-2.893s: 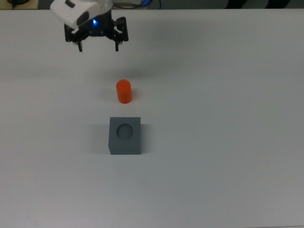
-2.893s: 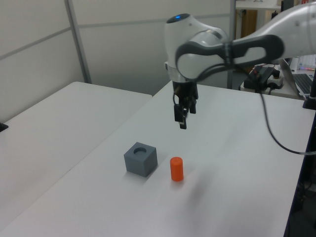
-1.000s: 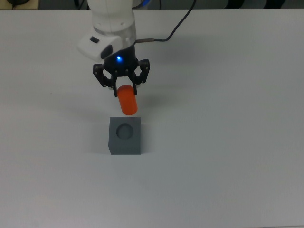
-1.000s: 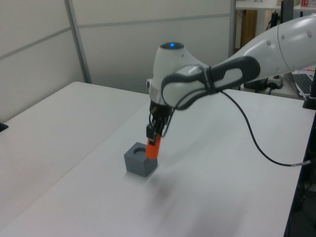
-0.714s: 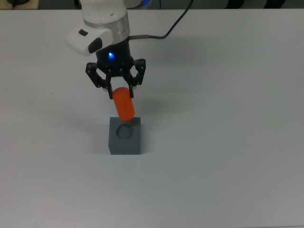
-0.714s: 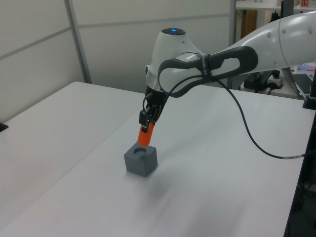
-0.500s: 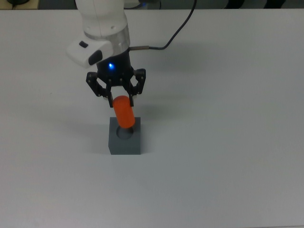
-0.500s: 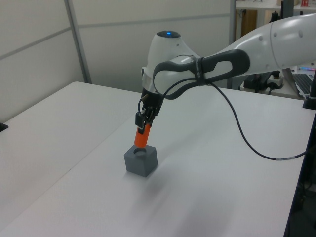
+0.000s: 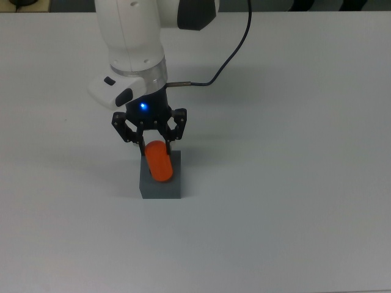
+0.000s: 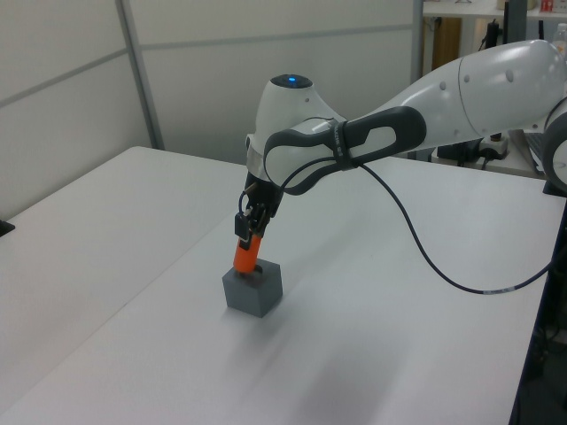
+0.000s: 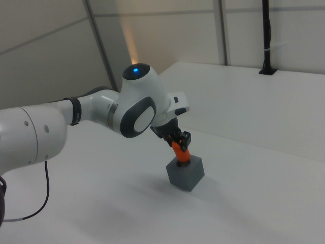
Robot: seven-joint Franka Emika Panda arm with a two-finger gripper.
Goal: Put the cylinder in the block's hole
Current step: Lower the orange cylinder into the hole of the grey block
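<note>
Gripping the cylinder [image 9: 160, 162] over the block [image 9: 162, 185], fingers [image 9: 170, 141] tilted

Cylinder [image 9: 160, 165] in the gripper [image 9: 150, 135]: smooth orange-red, plastic-looking, slight sheen. Block [image 9: 165, 188] directly beneath it: dark grey, matt. Table [image 9: 293, 183] below: white, matt, smooth. Arm shell [image 10: 496, 80] behind gripper: glossy white (black fingers duller).

The orange-red cylinder [image 9: 160, 162] stands slightly tilted directly over the dark grey block [image 9: 162, 185], its lower end at the block's top face, seemingly just entering the round hole. The block [image 10: 253, 290] sits flat, a matte cube.
</note>
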